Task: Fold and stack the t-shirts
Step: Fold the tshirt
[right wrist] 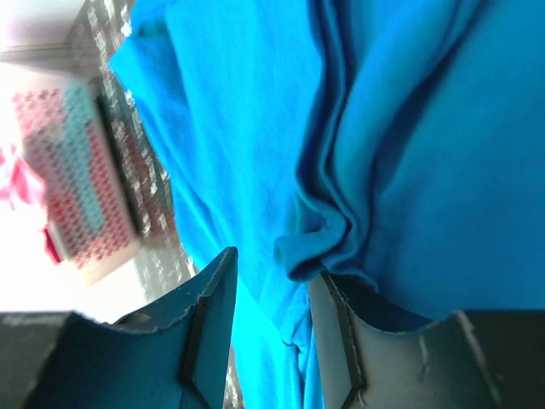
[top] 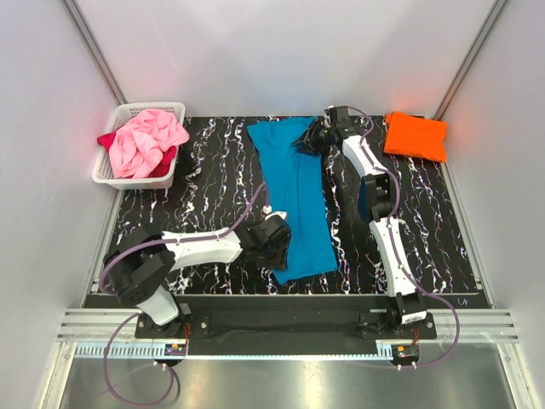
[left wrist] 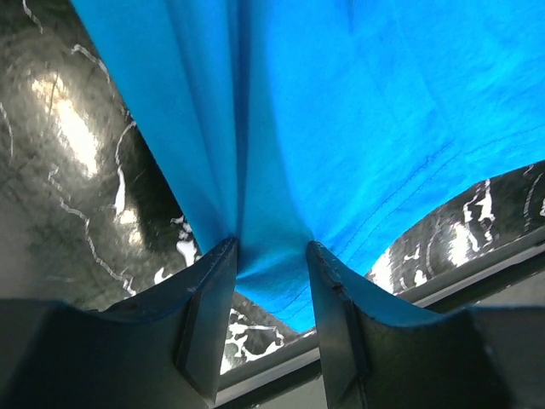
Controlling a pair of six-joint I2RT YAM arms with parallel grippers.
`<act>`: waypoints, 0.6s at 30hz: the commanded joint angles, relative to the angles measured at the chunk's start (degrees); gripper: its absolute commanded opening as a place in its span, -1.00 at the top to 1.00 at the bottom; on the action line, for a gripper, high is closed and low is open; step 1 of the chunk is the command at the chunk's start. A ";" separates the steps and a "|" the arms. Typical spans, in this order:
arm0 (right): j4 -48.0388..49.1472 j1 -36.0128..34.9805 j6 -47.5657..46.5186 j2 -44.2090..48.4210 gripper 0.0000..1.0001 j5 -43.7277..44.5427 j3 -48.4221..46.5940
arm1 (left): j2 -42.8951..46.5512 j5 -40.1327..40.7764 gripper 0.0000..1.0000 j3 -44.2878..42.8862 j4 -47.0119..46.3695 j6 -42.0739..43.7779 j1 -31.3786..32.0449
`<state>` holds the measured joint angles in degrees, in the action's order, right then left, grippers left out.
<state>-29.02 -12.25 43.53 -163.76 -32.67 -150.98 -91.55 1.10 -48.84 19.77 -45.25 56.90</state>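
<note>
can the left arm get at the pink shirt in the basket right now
Probably not yet: the left gripper has its jaws shut on the turquoise t-shirt. The pink t-shirt itself lies uncovered atop the white basket on that arm's side.

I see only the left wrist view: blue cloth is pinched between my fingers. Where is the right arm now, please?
Observer: The right gripper is at the far end of the same turquoise t-shirt, with cloth bunched between its fingers.
Operator: Is any shirt folded already?
Observer: Yes, the orange t-shirt lies folded at the far right corner of the table.
Operator: And the other shirts?
Observer: The pink t-shirt and the dark red t-shirt lie crumpled in the white basket at the far left.
</note>
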 commanded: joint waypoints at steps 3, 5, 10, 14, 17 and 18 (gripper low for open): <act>6.16 1.00 -0.98 -1.57 0.09 -6.97 -1.43 | 0.49 -1.45 0.09 2.00 11.87 2.97 2.33; 6.08 1.09 -3.35 1.32 0.07 -6.01 0.58 | 1.10 -2.16 0.10 1.29 11.00 4.03 2.77; 5.90 1.18 -8.45 6.70 0.03 -1.97 3.41 | 5.23 -2.95 0.10 1.55 9.15 5.26 3.30; 1.88 1.18 -12.23 9.59 0.04 0.31 1.92 | 9.09 -1.28 0.10 2.17 8.53 5.53 3.30; -4.53 1.18 -17.76 11.61 0.03 5.58 -0.71 | 13.39 2.05 0.09 2.26 8.18 5.35 3.30; -6.04 1.18 -19.08 12.49 0.04 9.08 -1.07 | 14.46 2.84 0.09 2.34 8.27 5.00 3.30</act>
<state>-29.41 -11.57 31.81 -159.11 -31.68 -148.09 -82.43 0.93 -46.24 28.51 -40.73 59.99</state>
